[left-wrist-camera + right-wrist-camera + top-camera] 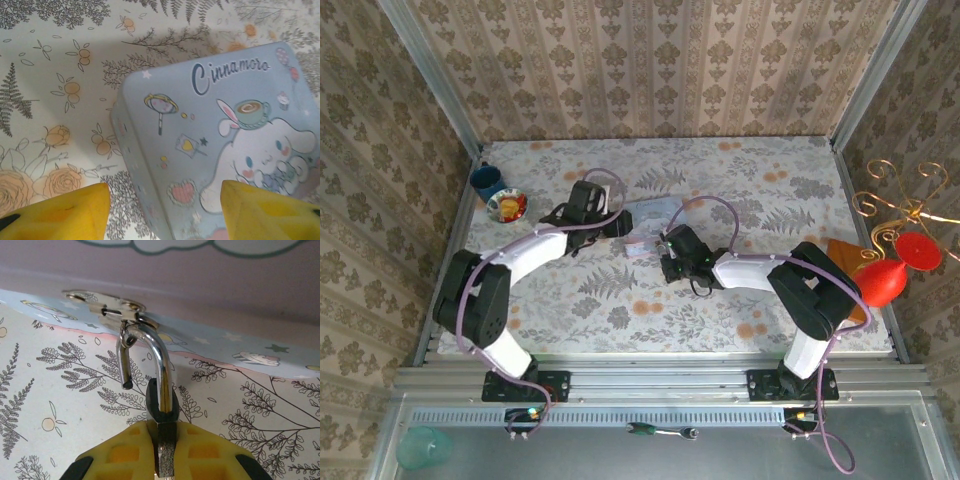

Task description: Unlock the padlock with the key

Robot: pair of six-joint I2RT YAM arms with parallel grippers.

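Briefly: L gripper [165,212] stands wide, yellow fingers [60,212] well apart either side of the near corner of the printed box [210,125]; pads not seen touching it. Box rests on the floral table [50,75]. Moving right, hasp [107,307] sits on the box's front edge, w/ the shackle [157,352] hooked through its loop. Padlock [161,402] hangs just off that edge, over the cloth, approx. mid-table. One shackle leg ends free, clear of the black body; judged sprung, unconfirmed. R gripper [162,435] is clamped narrow on the padlock body from below. Grey sliver between the pads: key or lock body, cannot tell. Handling assessment: lock is tiny, rigid metal, light, not fragile. Chrome shackle prob. slippery, so the hold belongs on the flat body faces, as now. Box looks light & liable to slide under any pull, so L bracing advisable. Risk: lock pivoting on the hasp.
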